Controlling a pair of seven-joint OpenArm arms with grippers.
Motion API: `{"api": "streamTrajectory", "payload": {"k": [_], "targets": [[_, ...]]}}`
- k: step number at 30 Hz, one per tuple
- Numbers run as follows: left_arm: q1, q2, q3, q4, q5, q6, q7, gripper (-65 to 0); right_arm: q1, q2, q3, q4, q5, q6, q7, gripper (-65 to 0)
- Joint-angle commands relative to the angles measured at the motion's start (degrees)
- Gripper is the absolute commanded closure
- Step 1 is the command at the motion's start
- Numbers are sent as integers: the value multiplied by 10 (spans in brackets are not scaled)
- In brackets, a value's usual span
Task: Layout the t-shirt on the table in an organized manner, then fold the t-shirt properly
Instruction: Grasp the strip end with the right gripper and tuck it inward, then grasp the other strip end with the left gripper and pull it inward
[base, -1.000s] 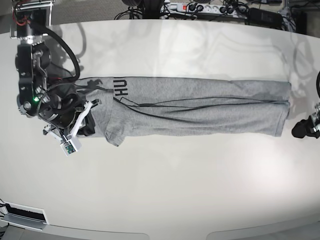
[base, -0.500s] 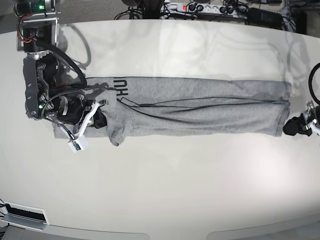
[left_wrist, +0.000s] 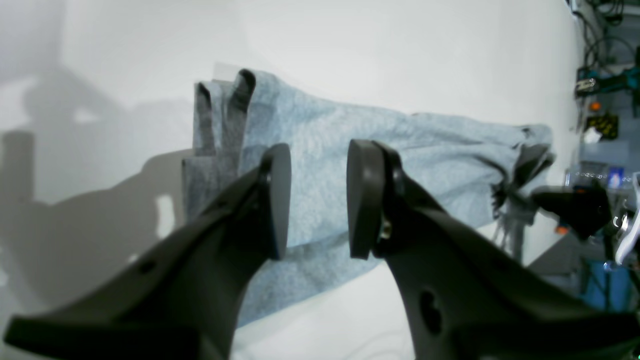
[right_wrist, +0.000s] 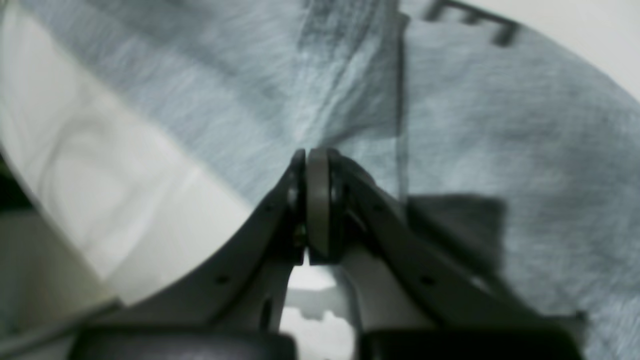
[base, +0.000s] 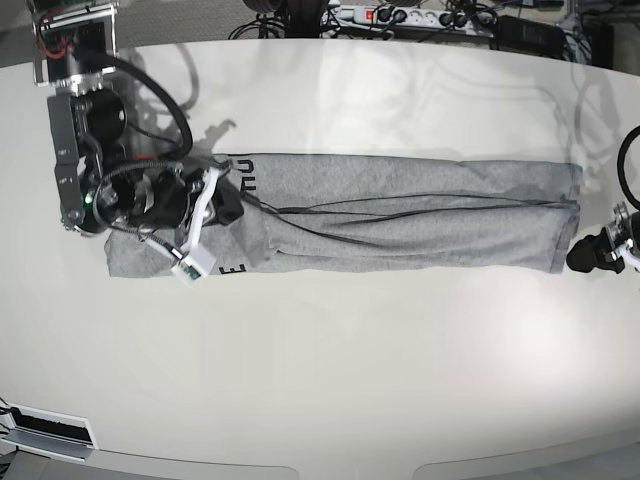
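1. Glossy off-white table (base: 330, 370), broad and curved at its edges; cables and a power strip (base: 400, 16) lie beyond the far edge in the base view.
2. T-shirt (base: 400, 215): heather-grey, folded lengthwise into a long narrow band across the middle of the table; dark seam lines run along its length; black block lettering shows near the end under the right arm; the opposite end lies flat with stacked hem layers visible in the left wrist view (left_wrist: 320, 150).
3. Right gripper (base: 225, 205): on the left side of the base view, low over the lettered end of the t-shirt; in the right wrist view its fingers (right_wrist: 317, 200) are pressed together directly against grey cloth; whether a fold of fabric is pinched between them cannot be told.
4. Left gripper (base: 585, 255): at the right side of the base view, just beside the hem end of the t-shirt; in the left wrist view its fingers (left_wrist: 277, 200) stand spread with a clear gap, nothing between them, the cloth lying beyond.
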Motion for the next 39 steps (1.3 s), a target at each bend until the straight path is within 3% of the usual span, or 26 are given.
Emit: {"api": "streamTrajectory", "payload": {"k": [1, 6, 10, 11, 13, 15, 18, 22, 27, 39], "targets": [[-14, -17, -4, 8, -12, -5, -6, -196, 0, 17, -7, 37, 9, 5, 3, 0], [-14, -17, -4, 8, -12, -5, -6, -196, -32, 72, -48, 153, 2, 5, -15, 0], [-14, -21, -7, 8, -12, -5, -5, -196, -31, 94, -43, 172, -15, 5, 19, 0], [-14, -23, -12, 8, -12, -5, -3, -196, -31, 94, -39, 170, -39, -7, 46, 0], [-14, -24, -31, 8, -12, -5, 0, -197, -33, 94, -32, 160, -94, -68, 104, 0], [-14, -23, -51, 8, -12, -5, 8, -242, -33, 94, -30, 136, -133, -104, 148, 0], [-12, -25, -68, 8, -12, -5, 24, -369, -32, 90, -30, 75, -163, -108, 190, 0], [4, -26, -69, 8, -6, -5, 19, -388, -19, 69, -30, -19, -207, -99, 221, 0], [48, -23, -69, 8, 15, -5, -51, -388, 1, 54, -30, -110, -261, -105, 292, 0], [81, -3, -69, 8, 201, -5, -217, -388, 14, 44, -30, -143, -231, -81, 250, 0]]}}
